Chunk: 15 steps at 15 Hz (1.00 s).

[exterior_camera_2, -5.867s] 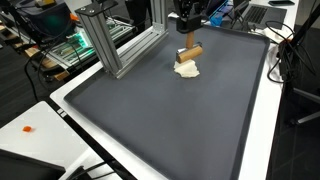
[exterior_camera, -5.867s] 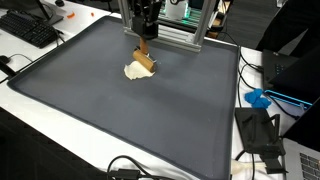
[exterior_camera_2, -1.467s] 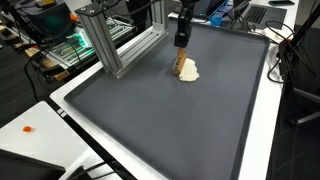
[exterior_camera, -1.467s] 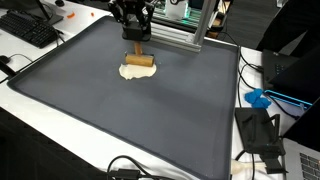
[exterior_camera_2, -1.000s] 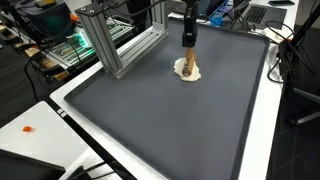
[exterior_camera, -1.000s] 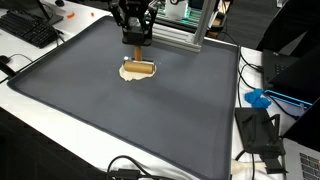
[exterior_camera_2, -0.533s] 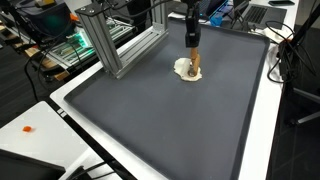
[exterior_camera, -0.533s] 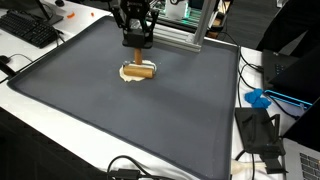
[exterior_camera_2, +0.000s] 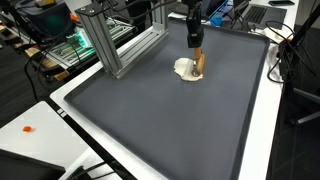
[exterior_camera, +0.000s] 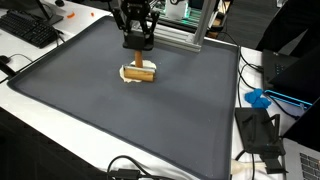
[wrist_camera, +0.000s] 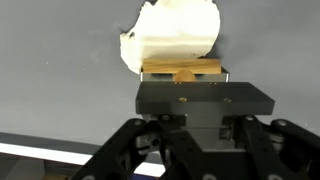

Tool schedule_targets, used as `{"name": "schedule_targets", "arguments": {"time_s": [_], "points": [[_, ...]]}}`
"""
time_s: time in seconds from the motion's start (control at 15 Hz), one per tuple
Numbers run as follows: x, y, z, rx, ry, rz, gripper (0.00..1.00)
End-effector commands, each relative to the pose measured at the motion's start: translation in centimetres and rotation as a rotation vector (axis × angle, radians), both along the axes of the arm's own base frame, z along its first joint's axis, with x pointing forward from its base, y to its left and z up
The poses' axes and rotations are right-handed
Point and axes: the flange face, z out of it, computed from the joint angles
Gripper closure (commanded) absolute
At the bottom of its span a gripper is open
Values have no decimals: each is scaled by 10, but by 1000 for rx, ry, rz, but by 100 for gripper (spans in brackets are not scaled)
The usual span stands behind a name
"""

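My gripper [exterior_camera: 139,45] is shut on a light wooden roller [exterior_camera: 141,70] and holds it down on the edge of a cream-white lump or cloth [exterior_camera: 129,74] on the dark grey mat. In an exterior view the gripper [exterior_camera_2: 195,38] points straight down with the roller on the white lump [exterior_camera_2: 183,68]. In the wrist view the roller [wrist_camera: 182,69] lies crosswise just past my gripper [wrist_camera: 182,76], and the white lump [wrist_camera: 175,35] spreads beyond it. The fingertips are hidden by the gripper body.
An aluminium frame [exterior_camera_2: 120,45] [exterior_camera: 185,35] stands at the mat's far side, also seen close behind my gripper. A black keyboard [exterior_camera: 28,30] lies off one corner. A blue object [exterior_camera: 258,98] and cables [exterior_camera: 260,135] lie on the white table beside the mat.
My gripper has slid the roller sideways across the white lump over the last second. Since about six seconds ago the roller has been turned and lowered onto the lump.
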Motion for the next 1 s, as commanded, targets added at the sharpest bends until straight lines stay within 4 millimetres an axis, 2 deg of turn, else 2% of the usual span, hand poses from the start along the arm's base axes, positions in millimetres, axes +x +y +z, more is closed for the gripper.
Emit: {"name": "schedule_targets", "arguments": {"time_s": [0.0,0.27,0.47,0.67,0.93], "points": [[0,5,8,65,0,-65,78],[0,-2,49,84,-44,-116,78],[-10,-9,81,48,-41,-155,78],[-32,-13,108,12,31,-209,78],[-70,-13,139,-15,139,-267,78]]}}
